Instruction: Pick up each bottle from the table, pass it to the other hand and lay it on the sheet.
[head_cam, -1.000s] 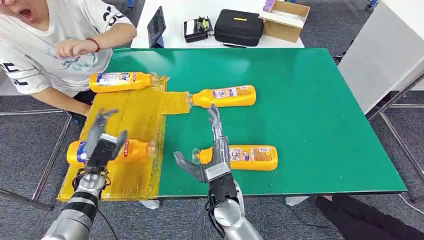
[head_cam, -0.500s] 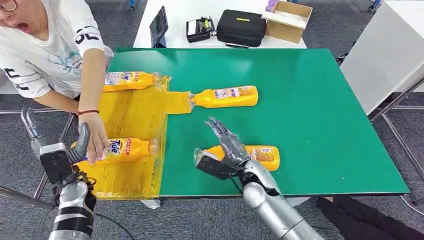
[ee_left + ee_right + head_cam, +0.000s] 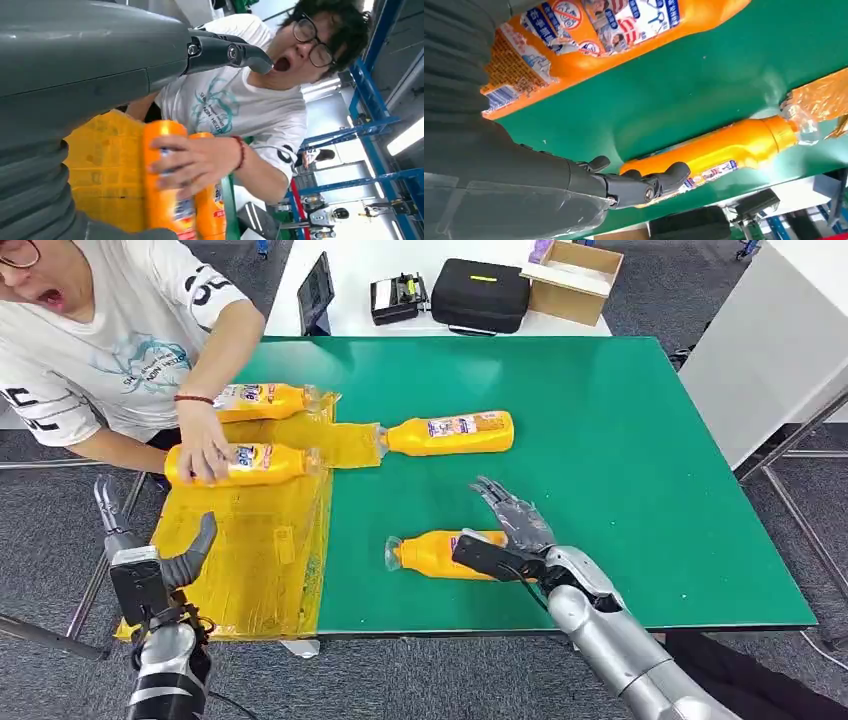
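**Right hand over the near bottle, left hand off the table's corner**

I see the green table with a wide stretch of bare top along its right and far edges. The yellow sheet covers the left edge, down to the near left corner.

My right hand hangs over the base end of the near bottle, which lies close to the near edge, cap toward the sheet. The fingers are spread and stretched out above it, thumb low beside it; I see nothing gripped. In the right wrist view that bottle's label sits just next to the palm.

The middle bottle lies further in, its cap at the sheet's edge.

My left hand is raised just outside the near left corner, fingers apart and pointing up, holding nothing.

A person's hand grips a bottle on the sheet. The far bottle lies at the sheet's far edge, just beside it.
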Robot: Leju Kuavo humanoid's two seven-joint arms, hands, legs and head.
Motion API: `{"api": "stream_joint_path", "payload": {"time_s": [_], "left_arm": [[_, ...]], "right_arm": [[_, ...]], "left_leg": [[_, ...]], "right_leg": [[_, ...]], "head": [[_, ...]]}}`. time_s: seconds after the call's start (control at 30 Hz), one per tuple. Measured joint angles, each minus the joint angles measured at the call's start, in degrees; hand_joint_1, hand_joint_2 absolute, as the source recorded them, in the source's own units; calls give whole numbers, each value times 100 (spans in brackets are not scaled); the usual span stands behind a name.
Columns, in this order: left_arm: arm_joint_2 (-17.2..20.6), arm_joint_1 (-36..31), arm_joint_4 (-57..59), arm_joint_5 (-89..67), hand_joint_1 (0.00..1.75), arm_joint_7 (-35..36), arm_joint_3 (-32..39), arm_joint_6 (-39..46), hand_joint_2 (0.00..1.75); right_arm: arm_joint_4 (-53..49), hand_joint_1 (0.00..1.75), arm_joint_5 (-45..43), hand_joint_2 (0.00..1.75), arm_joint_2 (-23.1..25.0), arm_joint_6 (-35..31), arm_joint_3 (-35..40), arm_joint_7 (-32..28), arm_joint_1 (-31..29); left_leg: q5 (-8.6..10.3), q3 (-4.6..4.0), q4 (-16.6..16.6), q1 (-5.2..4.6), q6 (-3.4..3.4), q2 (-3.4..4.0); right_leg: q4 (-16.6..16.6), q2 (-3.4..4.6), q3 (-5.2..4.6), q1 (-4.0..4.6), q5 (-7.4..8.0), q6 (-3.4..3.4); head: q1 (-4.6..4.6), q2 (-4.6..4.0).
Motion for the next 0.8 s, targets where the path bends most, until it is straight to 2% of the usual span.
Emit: {"api": "stream_joint_path", "payload": {"time_s": [0.37,0.8], "left_arm": [[-66,-139,558,-271,0,48,-42,-256,175],[-142,-510,1180,-254,0,94,-304,-346,175]], "right_arm": [[346,0,-380,175,-70,356,247,-100,-44],[1065,0,-927,175,-50,870,811,-398,-585]], "left_leg": [[0,0,0,-2,1,0],[0,25,0,0,0,17]], "right_leg": [[-2,0,1,-3,1,1],[-2,6,13,0,2,0]], "head": [[0,0],[-2,0]]}}
